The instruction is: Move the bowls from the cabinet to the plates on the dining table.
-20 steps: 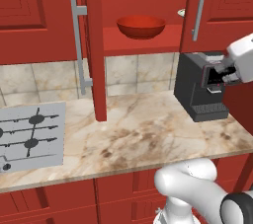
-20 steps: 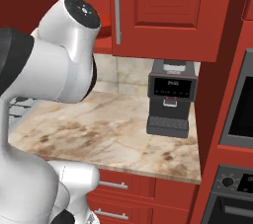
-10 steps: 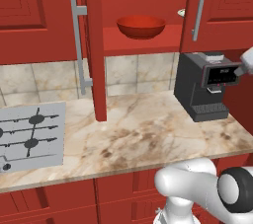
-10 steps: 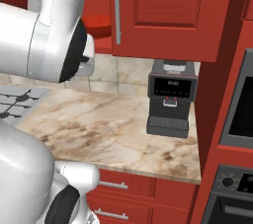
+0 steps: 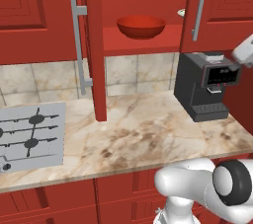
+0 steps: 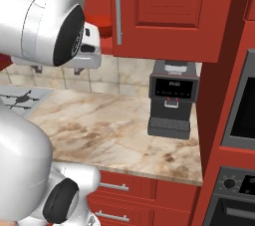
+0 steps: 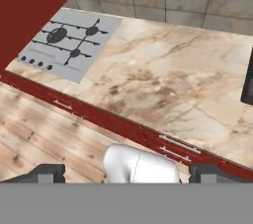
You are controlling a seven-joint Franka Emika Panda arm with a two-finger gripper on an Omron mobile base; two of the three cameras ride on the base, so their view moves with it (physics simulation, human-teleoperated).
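Up on the cabinet shelf sits the red bowl, well away from the claw, whose fingers are spread wide apart with nothing between them, looking down on the marble counter and cooktop.

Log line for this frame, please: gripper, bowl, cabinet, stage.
gripper: open, empty, above counter | red bowl: on shelf | cabinet: door open | stage: bowl not yet grasped
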